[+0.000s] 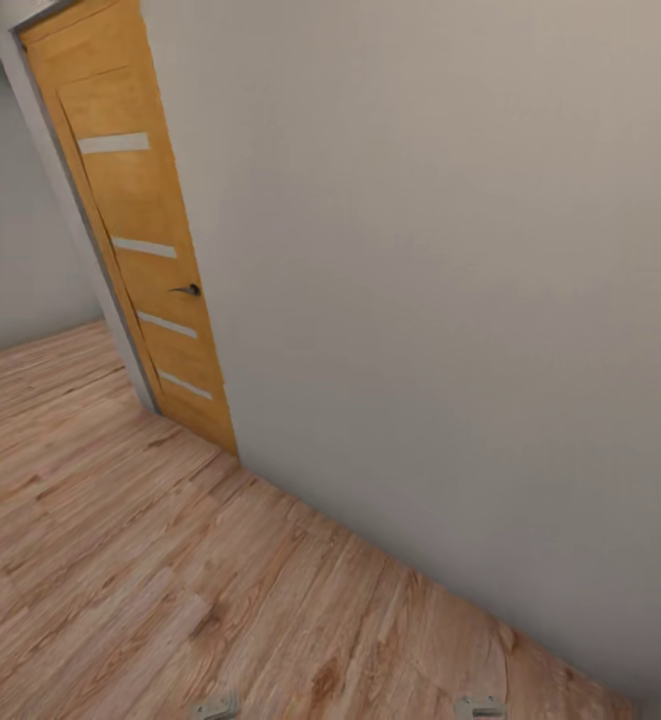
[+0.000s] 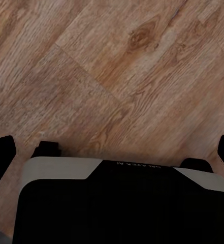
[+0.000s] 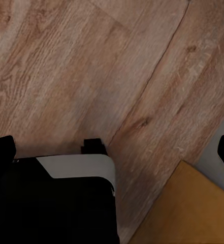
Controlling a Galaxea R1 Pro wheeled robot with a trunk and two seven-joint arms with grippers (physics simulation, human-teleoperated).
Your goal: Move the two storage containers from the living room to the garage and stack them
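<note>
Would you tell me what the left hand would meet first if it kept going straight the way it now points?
Probably the wood-plank floor: the left hand points down at bare planks, nothing between; depth is unclear.

Light wood-plank living-room flooring (image 1: 120, 560).

Evenly and softly lit, without glare or hard shadows. Faint darkening where the wall (image 1: 450, 300) meets the wood floor (image 1: 120, 560). Soft, slightly smeared rendering throughout; plank grain blurred. Tilted, wide-angle stretch near the orange door (image 1: 140, 230). Wrist views dimmer, black robot base (image 2: 117, 203) featureless.
</note>
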